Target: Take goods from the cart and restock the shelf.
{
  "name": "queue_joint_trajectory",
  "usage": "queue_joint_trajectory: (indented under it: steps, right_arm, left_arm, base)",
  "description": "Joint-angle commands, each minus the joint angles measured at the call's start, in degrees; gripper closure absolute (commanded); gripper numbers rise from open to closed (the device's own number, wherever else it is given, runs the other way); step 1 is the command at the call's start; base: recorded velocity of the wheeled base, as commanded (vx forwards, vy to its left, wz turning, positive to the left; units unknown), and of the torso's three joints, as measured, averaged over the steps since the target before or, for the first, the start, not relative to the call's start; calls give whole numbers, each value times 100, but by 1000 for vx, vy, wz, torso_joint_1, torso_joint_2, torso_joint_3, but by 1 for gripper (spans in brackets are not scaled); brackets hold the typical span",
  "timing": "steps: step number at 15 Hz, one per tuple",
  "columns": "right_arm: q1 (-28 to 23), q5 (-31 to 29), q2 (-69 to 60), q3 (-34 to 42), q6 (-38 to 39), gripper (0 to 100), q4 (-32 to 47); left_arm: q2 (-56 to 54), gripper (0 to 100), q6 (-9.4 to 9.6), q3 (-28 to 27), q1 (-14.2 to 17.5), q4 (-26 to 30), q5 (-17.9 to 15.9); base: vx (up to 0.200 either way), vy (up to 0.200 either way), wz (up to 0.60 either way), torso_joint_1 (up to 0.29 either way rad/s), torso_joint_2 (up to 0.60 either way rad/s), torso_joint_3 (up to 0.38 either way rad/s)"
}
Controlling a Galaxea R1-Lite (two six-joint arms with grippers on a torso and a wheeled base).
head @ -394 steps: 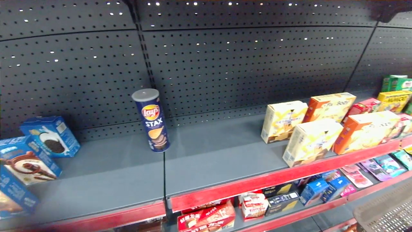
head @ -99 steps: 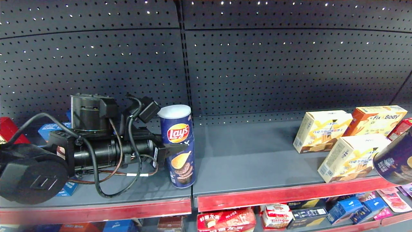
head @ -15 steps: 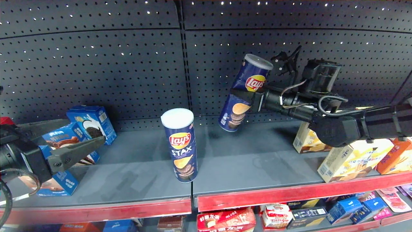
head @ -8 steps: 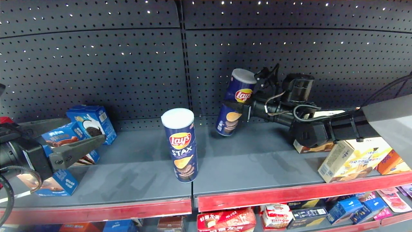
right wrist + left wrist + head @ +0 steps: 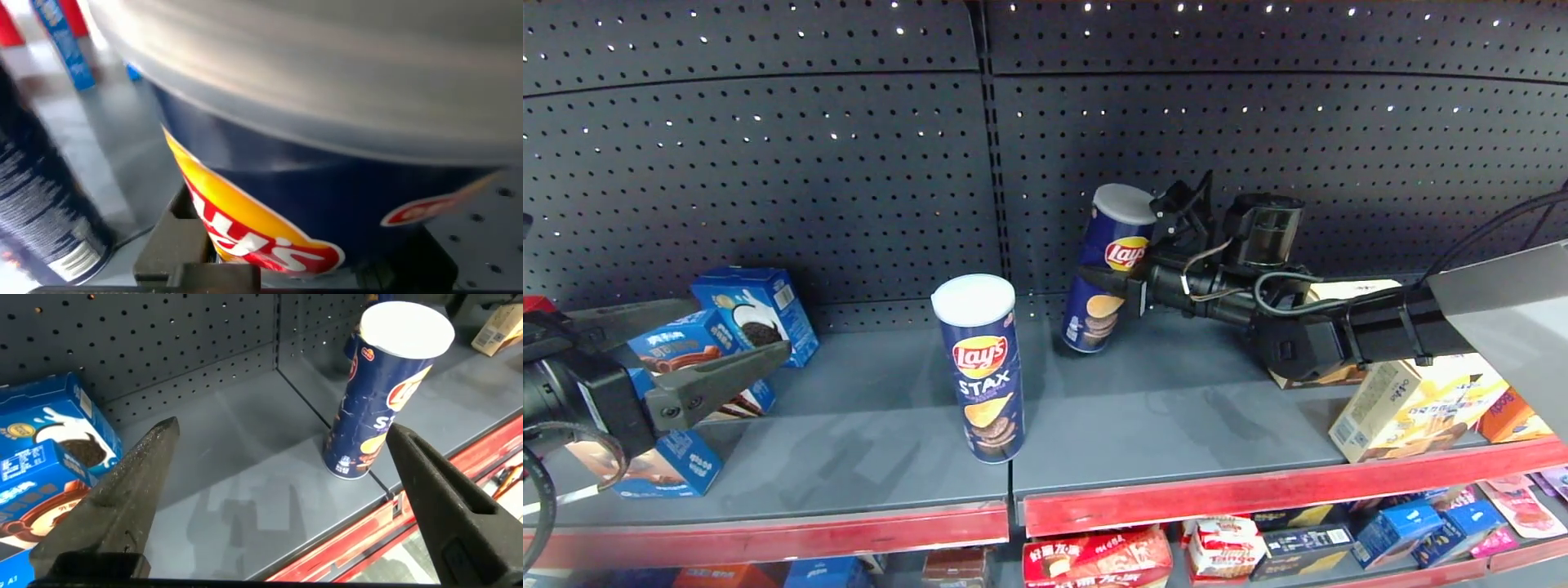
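Observation:
A blue chip can (image 5: 980,367) with a white lid stands upright near the front of the grey shelf (image 5: 849,441); it also stands in the left wrist view, blue chip can (image 5: 384,392). My right gripper (image 5: 1129,287) is shut on a second blue chip can (image 5: 1104,282), tilted, its base low over the back of the shelf by the pegboard. The right wrist view has this held can (image 5: 327,204) up close, with the standing can (image 5: 41,204) beside it. My left gripper (image 5: 743,327) hangs open at the left, apart from the standing can, with nothing between its fingers (image 5: 122,506).
Blue cookie boxes (image 5: 756,310) sit at the shelf's left, behind my left gripper. Yellow and orange boxes (image 5: 1413,400) stand at the right under my right arm. A red rail (image 5: 1258,490) edges the shelf front; packets fill the lower shelf (image 5: 1217,547).
My right arm has lowered the held can from high up toward the back of the shelf and shifted it a little left. The left gripper and the standing can have stayed put.

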Motion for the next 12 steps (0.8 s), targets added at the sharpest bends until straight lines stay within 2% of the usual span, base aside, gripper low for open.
queue_joint_trajectory:
  steps: [1,5,7,12]
  right_arm:
    - [40,-21,-113,56,-91,100,52]
    - [269,-267,-219,478,-346,100,140]
    - [392,-452,-193,505,-364,100,131]
    - [418,-469,-149,487,-381,100,219]
  left_arm:
    - [-4,0,0,3,0,-3,-1]
    - [-48,0,0,11,0,5,-1]
    - [-83,0,0,47,0,5,-1]
    - [-136,0,0,55,0,5,-1]
  base:
    - [0,0,0,0,0,0]
    - [0,0,0,0,0,0]
    - [0,0,0,0,0,0]
    - [0,0,0,0,0,0]
